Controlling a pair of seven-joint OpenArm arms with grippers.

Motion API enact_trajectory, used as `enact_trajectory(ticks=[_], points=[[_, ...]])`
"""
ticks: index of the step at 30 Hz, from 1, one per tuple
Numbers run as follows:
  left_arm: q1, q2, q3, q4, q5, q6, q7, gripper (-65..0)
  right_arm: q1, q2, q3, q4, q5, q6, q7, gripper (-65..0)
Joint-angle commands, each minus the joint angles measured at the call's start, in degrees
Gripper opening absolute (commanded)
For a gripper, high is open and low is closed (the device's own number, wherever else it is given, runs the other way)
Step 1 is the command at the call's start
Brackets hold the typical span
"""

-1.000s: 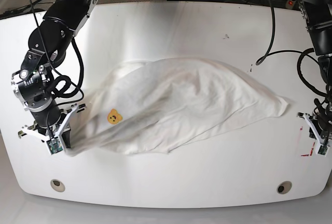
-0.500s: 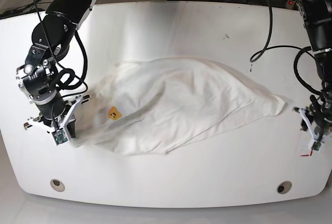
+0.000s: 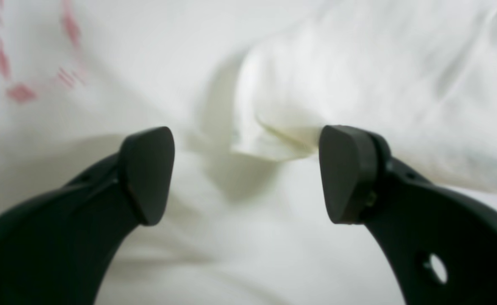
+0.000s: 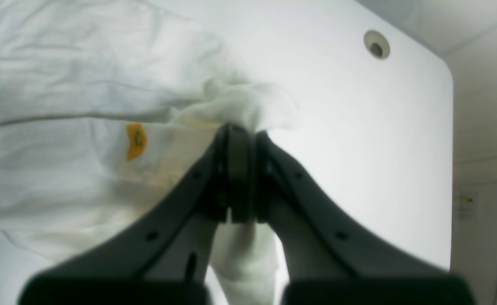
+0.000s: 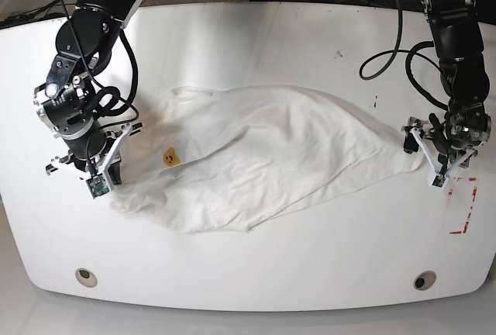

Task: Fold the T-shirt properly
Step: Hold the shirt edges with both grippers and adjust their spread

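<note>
T-shirt (image 5: 263, 157): spread in a loose, crumpled diagonal across the middle of the table (image 5: 256, 265); unfolded; small orange bear face (image 5: 170, 156) showing near the end by the right arm
Right gripper (image 4: 240, 140): clamped tight on a bunched edge of the fabric, cloth pinched between the closed pads and trailing below them
Left gripper (image 3: 246, 173): jaws spread wide, holding nothing; a folded corner of the cloth (image 3: 273, 140) lying between and just beyond the pads, touching or nearly touching one
Risk, missed corner: probably a shallow or offset closing; pads could catch only the top layer or slide off the hem, leaving that end limp
Risk, uneven pull: with one end gripped and the other loose, any lift or tug by the right arm would likely drag the shirt sideways and deepen the wrinkles
Risk, wrong layers: bunched cloth in the right pinch may hold several layers, so the spread could come out twisted
Risk, overhang: far end close to the red marks (image 5: 463, 207) near the table edge; further drag could carry it off
Count: one T-shirt; one bear face; two grippers; two round holes in the table (image 5: 86, 276); one patch of red marks
</note>
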Motion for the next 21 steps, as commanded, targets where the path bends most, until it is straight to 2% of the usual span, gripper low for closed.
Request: enact_trajectory(ticks=[1, 4, 8, 17, 18, 21], points=[[-3.23, -1.32, -0.33, -1.26, -0.64, 0.20, -3.70, -15.1, 1.15, 0.54, 0.12, 0.91, 0.44, -0.25, 1.64, -65.0], [-3.50, -1.32, -0.25, -4.16, -0.64, -0.15, -6.34, -15.1, 1.15, 0.54, 0.12, 0.91, 0.44, -0.25, 1.64, -65.0], [-4.64, -1.32, -0.07, -7.41, -0.64, -0.15, -6.95, -15.1, 1.15, 0.54, 0.12, 0.91, 0.44, -0.25, 1.64, -65.0], [-5.52, -1.32, 5.38, -12.95, -0.99, -0.15, -9.15, -16.0, 1.23, 0.54, 0.12, 0.91, 0.44, -0.25, 1.64, -65.0], [-5.52, -1.32, 5.38, -13.57, -0.73, -0.15, -9.59, -19.2, 1.23, 0.54, 0.12, 0.91, 0.44, -0.25, 1.64, -65.0], [-5.78, -1.32, 5.38, -16.47, -0.73, -0.15, -10.47, -34.3, 1.23, 0.54, 0.12, 0.91, 0.44, -0.25, 1.64, -65.0]])
